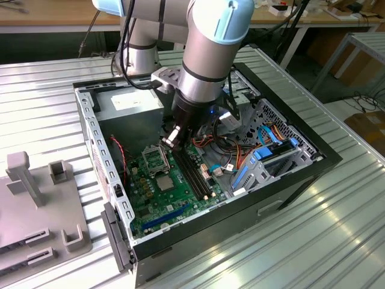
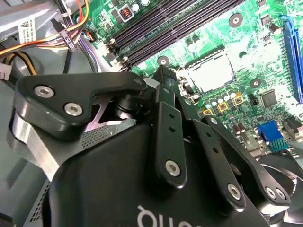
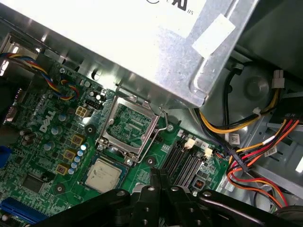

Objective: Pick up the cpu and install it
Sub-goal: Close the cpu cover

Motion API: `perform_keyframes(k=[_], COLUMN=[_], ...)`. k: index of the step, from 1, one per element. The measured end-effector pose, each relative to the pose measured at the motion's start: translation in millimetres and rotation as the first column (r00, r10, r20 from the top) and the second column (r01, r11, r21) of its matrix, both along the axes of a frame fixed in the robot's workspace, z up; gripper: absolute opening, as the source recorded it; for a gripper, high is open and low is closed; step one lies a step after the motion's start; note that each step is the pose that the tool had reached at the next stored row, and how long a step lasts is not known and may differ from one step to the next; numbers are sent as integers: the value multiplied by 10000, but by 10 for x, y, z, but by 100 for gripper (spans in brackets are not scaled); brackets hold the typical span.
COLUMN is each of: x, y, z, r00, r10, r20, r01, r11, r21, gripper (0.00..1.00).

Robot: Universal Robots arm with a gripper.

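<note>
The cpu (image 3: 103,174), a small square chip with a silvery top, lies flat in its seat on the green motherboard (image 3: 52,142), right beside the open metal socket frame (image 3: 128,125). It also shows in the exterior view as cpu (image 1: 165,182) and in the second wrist view as cpu (image 2: 210,71). My gripper (image 3: 157,178) hovers a little above the board between the cpu and the black memory slots (image 3: 184,165), its fingers closed together with nothing between them. From the exterior view the gripper (image 1: 168,142) hangs inside the open computer case, just above the socket frame (image 1: 150,158).
The case walls (image 1: 96,144) surround the board. The silver power supply box (image 3: 142,42) overhangs the socket frame closely. Bundles of coloured cables (image 3: 255,151) and a blue drive bracket (image 1: 264,159) lie past the memory slots (image 1: 192,171). Grey fixtures (image 1: 36,198) stand on the table at the exterior view's left.
</note>
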State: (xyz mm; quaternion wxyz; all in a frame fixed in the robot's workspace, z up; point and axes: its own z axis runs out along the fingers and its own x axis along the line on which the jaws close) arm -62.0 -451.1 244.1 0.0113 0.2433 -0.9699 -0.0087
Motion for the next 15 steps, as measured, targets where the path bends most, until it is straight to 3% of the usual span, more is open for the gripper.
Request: perform_keyframes(k=[3, 4, 7, 15], x=[-3, -1, -1, -1], y=[9, 40, 57, 120], z=[0, 0, -3, -23], r00=[10000, 10000, 9986, 9897], r10=[-1, 70, 526, 1434], r20=[0, 0, -1, 0], r01=[1, -70, -526, -1434], r11=[10000, 10000, 9986, 9897], r21=[-1, 0, -1, -1], gripper=[13, 13, 13, 13])
